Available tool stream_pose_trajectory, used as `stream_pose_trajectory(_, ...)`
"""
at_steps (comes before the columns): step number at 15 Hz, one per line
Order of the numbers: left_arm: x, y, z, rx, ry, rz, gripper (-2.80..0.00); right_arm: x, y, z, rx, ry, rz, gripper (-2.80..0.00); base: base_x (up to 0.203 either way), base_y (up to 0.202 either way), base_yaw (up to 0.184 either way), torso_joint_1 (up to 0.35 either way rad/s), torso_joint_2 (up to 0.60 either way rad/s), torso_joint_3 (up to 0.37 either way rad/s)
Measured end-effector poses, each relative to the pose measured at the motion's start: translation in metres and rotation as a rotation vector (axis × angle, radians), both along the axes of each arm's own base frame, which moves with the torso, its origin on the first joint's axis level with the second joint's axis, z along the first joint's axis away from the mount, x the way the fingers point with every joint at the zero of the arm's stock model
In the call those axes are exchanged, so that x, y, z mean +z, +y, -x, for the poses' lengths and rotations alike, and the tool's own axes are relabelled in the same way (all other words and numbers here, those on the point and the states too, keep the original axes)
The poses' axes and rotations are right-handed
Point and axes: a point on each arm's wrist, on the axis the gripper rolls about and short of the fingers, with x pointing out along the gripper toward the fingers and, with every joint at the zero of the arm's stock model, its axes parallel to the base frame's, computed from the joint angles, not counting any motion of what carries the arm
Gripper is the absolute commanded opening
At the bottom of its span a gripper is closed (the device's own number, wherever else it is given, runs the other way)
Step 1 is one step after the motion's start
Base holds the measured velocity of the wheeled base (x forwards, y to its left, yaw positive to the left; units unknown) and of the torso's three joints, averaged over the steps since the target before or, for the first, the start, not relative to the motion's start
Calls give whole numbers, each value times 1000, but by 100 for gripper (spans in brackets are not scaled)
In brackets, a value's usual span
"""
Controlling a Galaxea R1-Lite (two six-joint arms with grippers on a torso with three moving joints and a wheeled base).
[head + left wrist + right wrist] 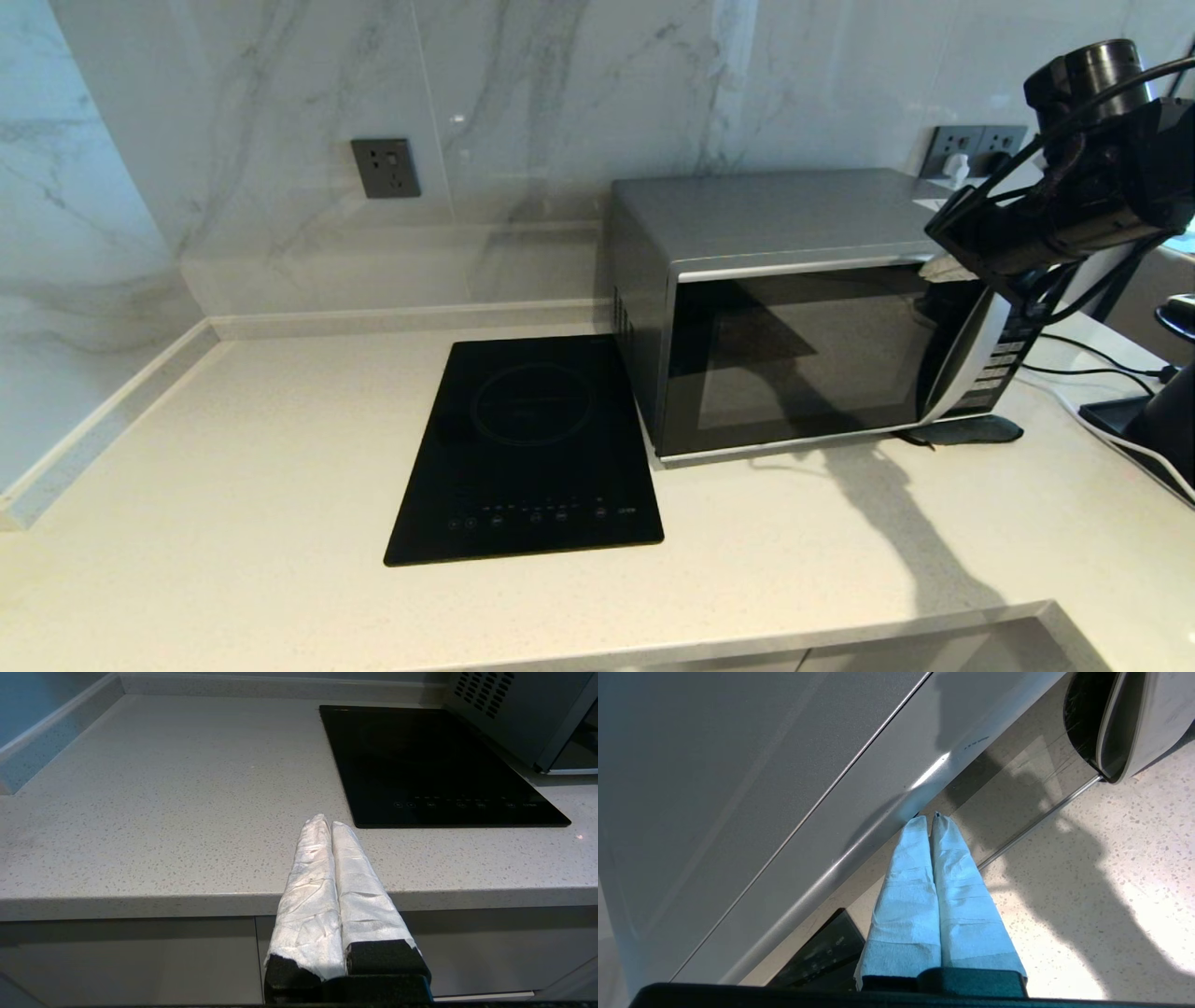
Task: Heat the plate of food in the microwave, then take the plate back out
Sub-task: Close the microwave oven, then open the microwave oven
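The microwave [794, 308] door is shut; no plate is visible. Right gripper [930, 817] fingers are pressed together at the door's top edge; left gripper [327, 823] fingers are likewise together, parked off the counter [233, 485].

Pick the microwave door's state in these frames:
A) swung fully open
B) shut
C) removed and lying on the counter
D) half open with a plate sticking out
B: the microwave shows its dark glass door flush with the front, while the shut right gripper sits at its top edge.

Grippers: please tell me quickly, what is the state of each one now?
Left gripper: shut, holding nothing, at the front edge of the counter.
Right gripper: shut, holding nothing, tips by the top front edge of the microwave.
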Motion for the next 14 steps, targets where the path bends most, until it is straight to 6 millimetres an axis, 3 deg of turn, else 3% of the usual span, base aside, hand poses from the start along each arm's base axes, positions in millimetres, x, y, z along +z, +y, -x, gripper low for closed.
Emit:
stream_pose_trajectory(5, 0, 0, 0, 0, 0, 0, -280, 0, -1, 2, -16, 2, -23, -280, 0, 0, 0, 0, 0, 0)
stream_pose_trajectory(7, 0, 0, 0, 0, 0, 0, -280, 4, -14, 12, -31, 1, -40, -280, 0, 0, 0, 0, 0, 0)
stream_pose_trajectory(11, 0, 0, 0, 0, 0, 0, -280, 19, -83, 50, -60, -28, -142, -280, 0, 0, 0, 0, 0, 0)
stream_pose_trajectory(14, 0, 0, 0, 0, 0, 0, -280, 18, -143, 81, -58, -48, -223, -280, 0, 0, 0, 0, 0, 0)
